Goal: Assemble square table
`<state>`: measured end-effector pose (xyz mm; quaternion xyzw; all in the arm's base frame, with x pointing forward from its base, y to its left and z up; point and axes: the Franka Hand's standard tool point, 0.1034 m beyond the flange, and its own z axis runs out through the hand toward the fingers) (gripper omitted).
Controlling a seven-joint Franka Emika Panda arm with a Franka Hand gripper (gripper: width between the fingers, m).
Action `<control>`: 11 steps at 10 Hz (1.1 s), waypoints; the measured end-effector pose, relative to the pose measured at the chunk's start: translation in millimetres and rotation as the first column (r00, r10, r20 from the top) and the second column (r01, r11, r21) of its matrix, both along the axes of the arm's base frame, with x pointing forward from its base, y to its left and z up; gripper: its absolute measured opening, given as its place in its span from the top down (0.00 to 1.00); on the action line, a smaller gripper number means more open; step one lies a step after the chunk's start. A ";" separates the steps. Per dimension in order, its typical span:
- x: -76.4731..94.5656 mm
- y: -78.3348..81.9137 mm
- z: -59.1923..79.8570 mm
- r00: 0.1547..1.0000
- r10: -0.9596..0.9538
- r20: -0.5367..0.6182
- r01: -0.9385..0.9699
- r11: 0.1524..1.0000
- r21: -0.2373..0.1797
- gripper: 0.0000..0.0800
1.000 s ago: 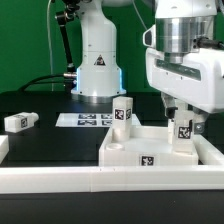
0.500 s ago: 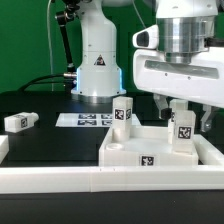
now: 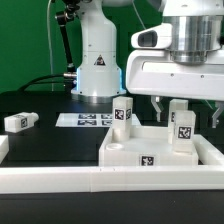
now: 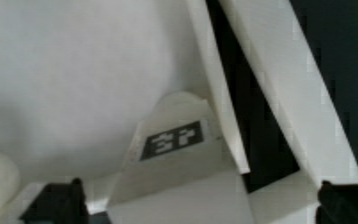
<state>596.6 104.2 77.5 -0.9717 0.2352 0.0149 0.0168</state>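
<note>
Square table (image 3: 150,160), half built, sits at the front of the black table (image 3: 45,140). Its square top (image 3: 118,150) lies flat with the rim upward, just behind the long white rail (image 3: 60,182). Three legs stand upright in the top: the near leg (image 3: 182,126) at its corner on the exterior view's right, the far leg (image 3: 122,112) toward its back edge, and a third on the left. A loose leg (image 3: 18,121) lies on its side well apart from the top, off to the exterior view's left. The marker board (image 3: 85,120) lies behind the top, in front of the robot base (image 3: 97,65). All four legs show. The pincer (image 3: 187,112) hovers just over the near leg, spread wide and pinching nothing. In the wrist view that tagged leg (image 4: 172,140) stands between the dark fingertips (image 4: 60,198) with gaps on both sides. I judge the step in hand to be fitting this leg, though whether it is fully seated cannot be told. The next move likely calls for closing on the near leg again and turning it further in.
</note>
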 end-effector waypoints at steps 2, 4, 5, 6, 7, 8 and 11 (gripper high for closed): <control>0.0 -1.4 -0.1 0.986 0.166 0.005 -0.166 0.986 -0.008 0.19; 0.3 -4.1 -0.3 0.967 0.255 0.005 -0.255 0.967 -0.014 0.24; 0.2 -4.1 -0.4 0.970 0.244 0.005 -0.244 0.970 -0.014 0.42; 0.3 -4.4 -0.4 0.970 0.244 0.005 -0.243 0.970 -0.014 0.59; 0.3 -4.6 -0.4 0.970 0.243 0.005 -0.243 0.970 -0.014 0.64; 0.3 -4.6 -0.5 0.975 0.224 0.004 -0.224 0.974 -0.015 0.64; 0.2 -4.5 -0.6 0.995 0.101 0.001 -0.101 0.995 -0.016 0.64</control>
